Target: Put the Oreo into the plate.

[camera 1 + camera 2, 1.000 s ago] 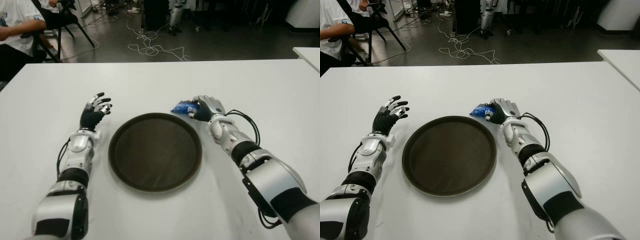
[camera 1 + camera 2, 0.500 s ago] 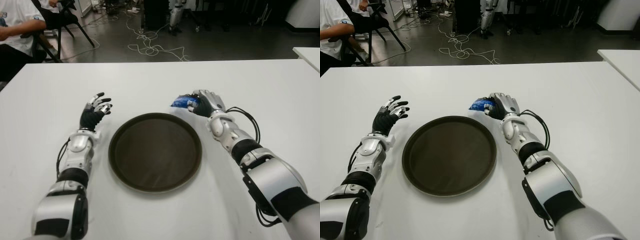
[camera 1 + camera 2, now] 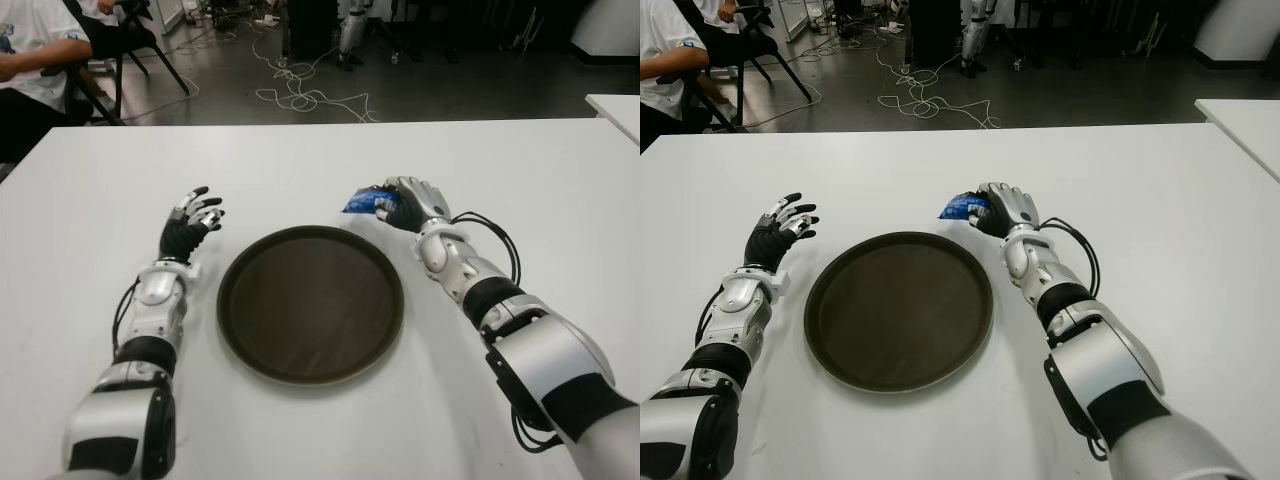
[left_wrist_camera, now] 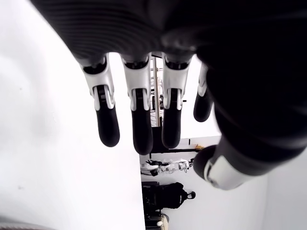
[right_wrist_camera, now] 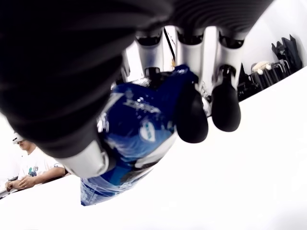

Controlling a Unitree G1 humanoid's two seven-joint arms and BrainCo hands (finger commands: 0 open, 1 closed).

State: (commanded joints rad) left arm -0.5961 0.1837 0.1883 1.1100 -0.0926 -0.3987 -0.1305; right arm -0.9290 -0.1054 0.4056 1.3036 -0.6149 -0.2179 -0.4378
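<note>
Pinching the blue Oreo (image 3: 362, 201) packet, the right hand (image 3: 405, 208) is hovering just beyond the plate (image 3: 310, 303) rim for transfer; the left hand (image 3: 188, 225), fingers spread, is idling beside it.

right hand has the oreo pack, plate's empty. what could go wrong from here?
1. Slip: the right robot hand pinches the crinkly blue Oreo packet by one end; the other end sticks out unsupported, so it may slide free in transit.
2. Rim snag: the round dark brown plate has a raised rim right beside the hand; a low carry could nudge it.
3. The open left robot hand shows left of the plate, likely clear.
</note>
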